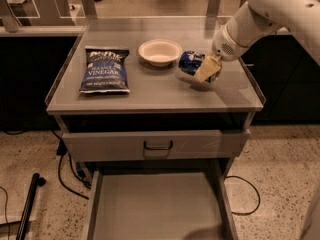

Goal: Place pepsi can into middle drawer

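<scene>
Single camera, high in front of the worktop point(150, 91), looked down and forward at mid-range. It framed the whole worktop up top, with the open drawer point(155, 204) cut off at the bottom edge. The gripper point(202, 69) clasped the can point(190, 62) right of centre.
</scene>
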Robot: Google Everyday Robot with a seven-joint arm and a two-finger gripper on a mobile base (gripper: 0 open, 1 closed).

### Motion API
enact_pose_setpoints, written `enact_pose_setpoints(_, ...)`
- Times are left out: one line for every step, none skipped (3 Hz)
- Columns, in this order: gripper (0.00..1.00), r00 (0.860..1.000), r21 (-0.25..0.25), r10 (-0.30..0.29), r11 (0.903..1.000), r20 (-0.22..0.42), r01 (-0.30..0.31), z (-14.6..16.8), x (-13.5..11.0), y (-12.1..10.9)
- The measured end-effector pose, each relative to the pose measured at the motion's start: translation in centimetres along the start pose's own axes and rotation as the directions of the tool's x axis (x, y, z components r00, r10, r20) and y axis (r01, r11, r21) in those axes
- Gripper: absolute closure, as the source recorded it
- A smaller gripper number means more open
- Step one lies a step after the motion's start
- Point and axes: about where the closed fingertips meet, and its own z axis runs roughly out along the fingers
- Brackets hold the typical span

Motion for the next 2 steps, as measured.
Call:
enact_pose_setpoints(1.0,0.999,-0.02,-0.029,0.9994,0.02,0.029,-2.7,-0.9,0.8)
enact_pose_setpoints(1.0,0.997,-0.024,-0.062,0.9977,0.054,0.063,-5.8,-0.9,2.2)
